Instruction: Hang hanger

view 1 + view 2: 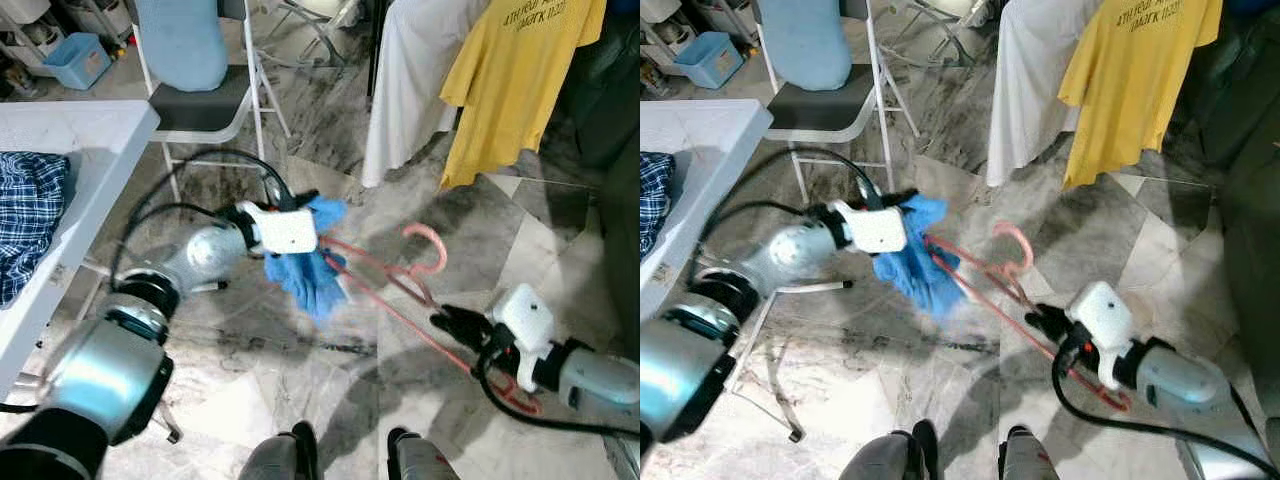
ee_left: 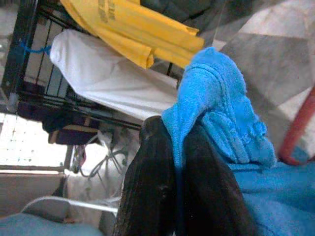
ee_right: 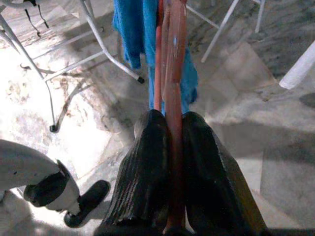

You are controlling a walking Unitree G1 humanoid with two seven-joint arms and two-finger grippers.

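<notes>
A pink plastic hanger point(image 1: 400, 285) is held level above the marble floor, its hook point(image 1: 430, 245) curling up. A blue towel point(image 1: 312, 260) drapes over its left end. My left gripper point(image 1: 300, 205) is shut on the towel's upper edge; the left wrist view has the blue cloth point(image 2: 216, 113) pinched between the black fingers point(image 2: 152, 182). My right gripper point(image 1: 455, 322) is shut on the hanger's right part, and the pink bar point(image 3: 172, 98) runs between its fingers point(image 3: 142, 172).
A yellow T-shirt point(image 1: 520, 75) and a white garment point(image 1: 415, 70) hang on a dark rack at the back right. A white folding chair point(image 1: 200, 100) stands behind. A white table point(image 1: 70, 150) with a plaid shirt point(image 1: 25, 215) is on my left.
</notes>
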